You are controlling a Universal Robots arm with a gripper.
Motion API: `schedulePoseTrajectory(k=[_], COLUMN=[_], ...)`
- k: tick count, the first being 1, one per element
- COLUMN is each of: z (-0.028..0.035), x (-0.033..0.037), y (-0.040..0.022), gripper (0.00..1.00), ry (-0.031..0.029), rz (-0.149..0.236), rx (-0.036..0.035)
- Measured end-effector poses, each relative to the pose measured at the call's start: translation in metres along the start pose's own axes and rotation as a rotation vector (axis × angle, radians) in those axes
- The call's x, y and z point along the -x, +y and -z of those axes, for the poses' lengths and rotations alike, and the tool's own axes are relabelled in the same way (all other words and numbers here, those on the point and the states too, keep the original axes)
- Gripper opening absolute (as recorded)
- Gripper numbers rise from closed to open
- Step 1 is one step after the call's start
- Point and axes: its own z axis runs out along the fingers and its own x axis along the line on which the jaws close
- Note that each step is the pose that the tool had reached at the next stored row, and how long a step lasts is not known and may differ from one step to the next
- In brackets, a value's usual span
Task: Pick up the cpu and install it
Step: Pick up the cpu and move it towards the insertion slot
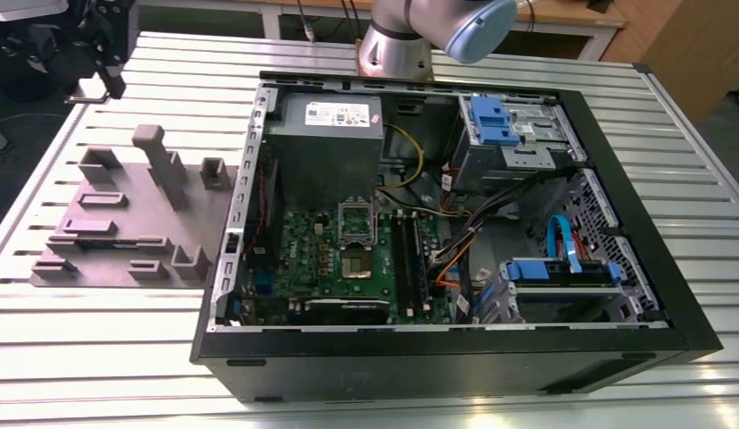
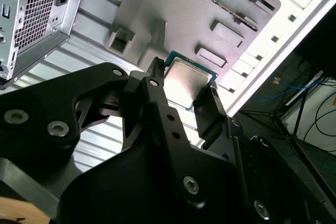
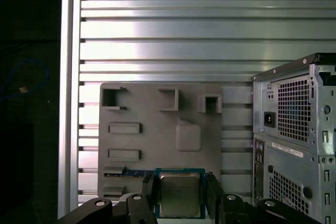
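Grip looks sound from where I stand: the jaws are closed in on the cpu [image 2: 188, 83] [image 3: 179, 194], one against each of two opposite edges, with nothing else between them. Both wrist views show the chip pinched there with its lid facing the cameras, hanging over one edge of the purple-grey tray [image 3: 157, 129], which lies flat on the slatted metal worktop [image 3: 173, 35]. I judge it lifted clear of the tray rather than resting on it. In the exterior view that tray sits at the left of the frame, just beside the open computer case [image 1: 465, 362], so the chip is well apart from the socket [image 1: 355, 234] on the green board in the middle of the case. To do this carry well, I would say, the chip wants holding level and square, gripped by the edges alone with no more squeeze than stops it slipping, and high enough to clear the tray's raised blocks [image 1: 161, 165] and the case wall. The chip itself is small, flat and square. Its silvery-grey metal lid gives a dull sheen, and a thin blue-green rim of board shows round it.
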Motion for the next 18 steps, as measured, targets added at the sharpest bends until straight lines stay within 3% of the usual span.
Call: schedulePoseTrajectory(k=[18], z=[0.0003], x=[0.0179], y=[0.0002], gripper=[0.47], ry=[0.0000], rz=[0.000], rx=[0.0000])
